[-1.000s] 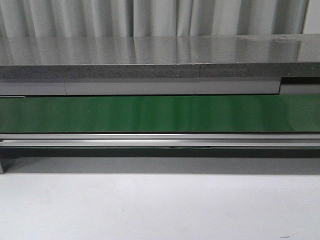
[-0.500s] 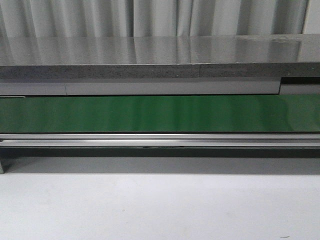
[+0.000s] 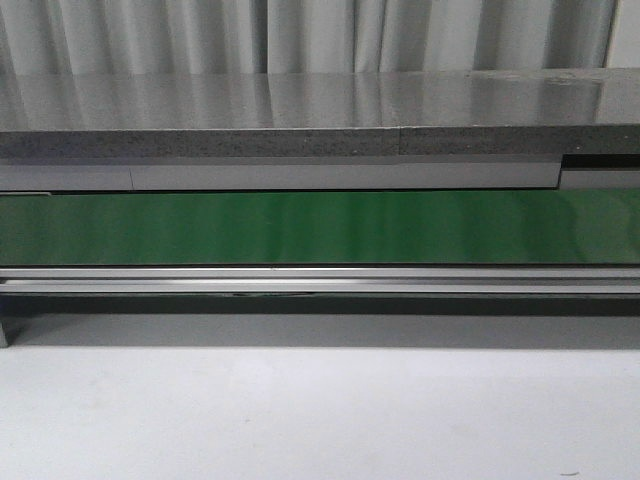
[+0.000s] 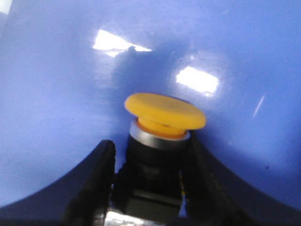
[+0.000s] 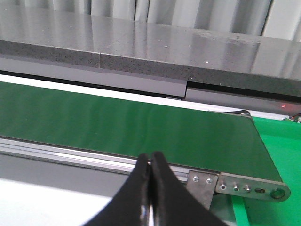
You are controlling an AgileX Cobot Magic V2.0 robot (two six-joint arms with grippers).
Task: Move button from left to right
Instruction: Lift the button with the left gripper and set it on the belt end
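- Yellow-orange and round, the cap of the button (image 4: 164, 113) stands out against a glossy blue surface (image 4: 56, 70) that fills the left wrist view; its black body sits below the cap, between the two dark fingers (image 4: 94, 183) of the left tool (image 4: 150, 188).
- Each finger lies close against a side of the body, with the cap clear beyond the fingertips. I judge the left tool to be still closing on the button. Gripping the blocky body rather than the smooth domed cap probably gives the flat pads a steadier hold.
- Whether the button rests on the blue surface or is lifted just off it cannot be told; the view is too close and blurred.
- At the right wrist, the right tool (image 5: 150, 188) has its two black fingertips pressed together with nothing between them, so it is closed and empty. It points over a green conveyor belt (image 5: 117, 122) with a metal side rail (image 5: 235, 181), and a grey stone-like ledge (image 5: 141, 47) runs behind.
- From the front, only the belt, the ledge, pale curtains (image 3: 320, 35) and the white surface (image 3: 320, 420) show; neither arm nor the button appears there.
- Judging by the task, the button is not yet in hand on the left side and the carry to the right is not yet done.
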